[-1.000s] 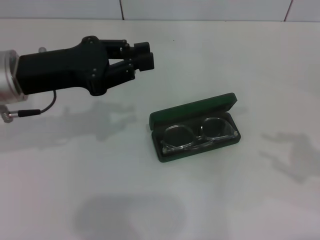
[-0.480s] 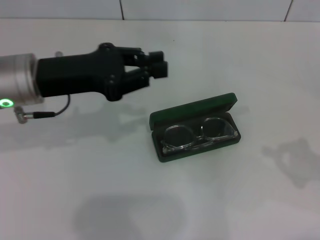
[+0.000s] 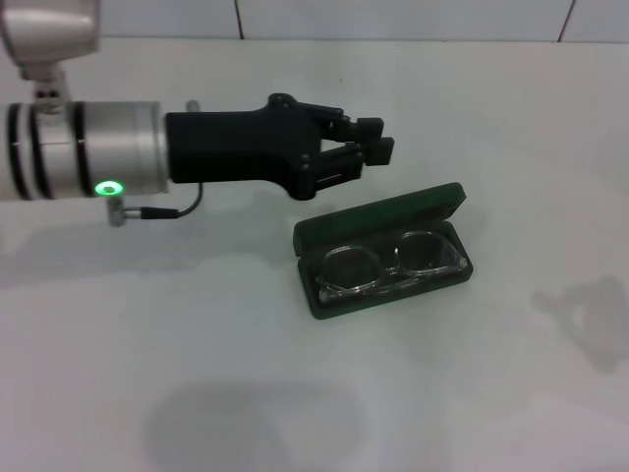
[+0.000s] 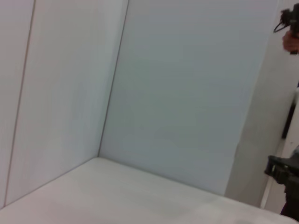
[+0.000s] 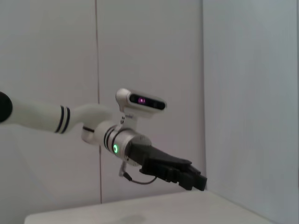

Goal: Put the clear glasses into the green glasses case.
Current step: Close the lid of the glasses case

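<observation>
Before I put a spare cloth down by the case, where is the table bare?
The table is bare on the near side of the green glasses case, which holds the clear glasses, and to its right. It is crowded behind the case to the left, where the left tool hovers.

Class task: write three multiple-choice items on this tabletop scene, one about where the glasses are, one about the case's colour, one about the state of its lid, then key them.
1. Where are the clear glasses?
A. In the left gripper
B. Inside the case
C. Beside the case on the table

2. What colour is the green glasses case?
A. Dark green
B. Red
C. White

3. The lid is:
A. Shut
B. Missing
C. Open

Key: B, the lenses lie in the case's tray while the left gripper hovers apart; A, its shell is dark green; C, the lid stands raised behind the tray.
</observation>
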Controlling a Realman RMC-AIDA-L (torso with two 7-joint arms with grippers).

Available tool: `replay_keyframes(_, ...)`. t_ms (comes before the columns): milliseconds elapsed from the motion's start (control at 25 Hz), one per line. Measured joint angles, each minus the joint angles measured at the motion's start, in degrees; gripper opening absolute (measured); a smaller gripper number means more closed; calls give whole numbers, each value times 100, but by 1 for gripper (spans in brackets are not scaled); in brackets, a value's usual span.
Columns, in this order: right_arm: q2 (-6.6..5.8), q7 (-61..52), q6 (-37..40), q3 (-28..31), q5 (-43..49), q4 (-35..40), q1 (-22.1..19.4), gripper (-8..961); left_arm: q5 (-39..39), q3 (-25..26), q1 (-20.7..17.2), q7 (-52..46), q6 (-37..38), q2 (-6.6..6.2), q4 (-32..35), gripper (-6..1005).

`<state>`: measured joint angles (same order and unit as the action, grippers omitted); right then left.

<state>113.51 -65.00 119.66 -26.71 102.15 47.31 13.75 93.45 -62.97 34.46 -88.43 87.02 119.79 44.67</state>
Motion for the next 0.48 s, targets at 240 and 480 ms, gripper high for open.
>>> replay_keyframes(240, -23, 17, -189, 0, 166, -3, -18, -1, -21, -369, 334, -23, -673, 12, -515, 243)
replay_keyframes(480, -31, 75, -240, -5, 189, -4, -33, 0, -137, -753, 640, 181, -1331, 34, -1000, 241)
